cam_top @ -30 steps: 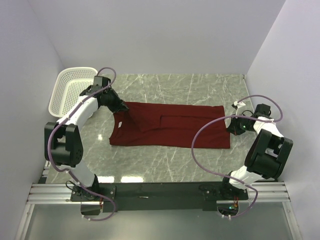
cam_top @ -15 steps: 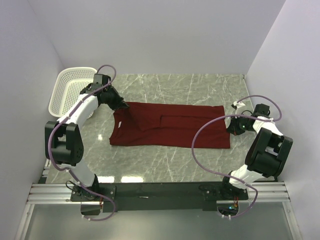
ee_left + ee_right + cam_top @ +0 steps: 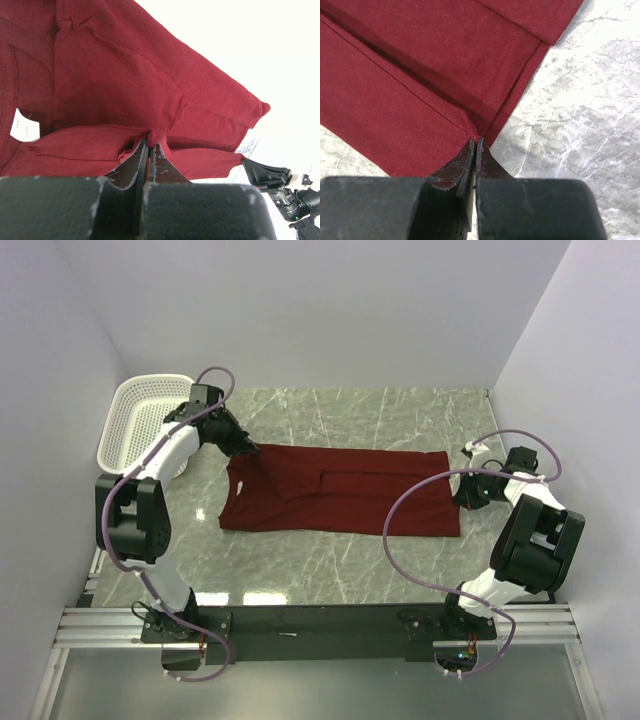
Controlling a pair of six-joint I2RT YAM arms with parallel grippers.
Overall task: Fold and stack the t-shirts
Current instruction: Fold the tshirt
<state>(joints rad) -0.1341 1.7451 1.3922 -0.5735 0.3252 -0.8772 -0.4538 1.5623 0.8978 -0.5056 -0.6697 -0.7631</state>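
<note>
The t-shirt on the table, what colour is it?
The t-shirt is plain dark red, clearest in the top view.

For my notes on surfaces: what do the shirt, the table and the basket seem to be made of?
Shirt: soft matte dark red cloth, probably cotton knit; it creases and shows stitched hems.
Table: grey marble look with pale veins, slightly glossy; possibly laminate.
Basket: white plastic likely, judging by its moulded perforated walls.
</note>
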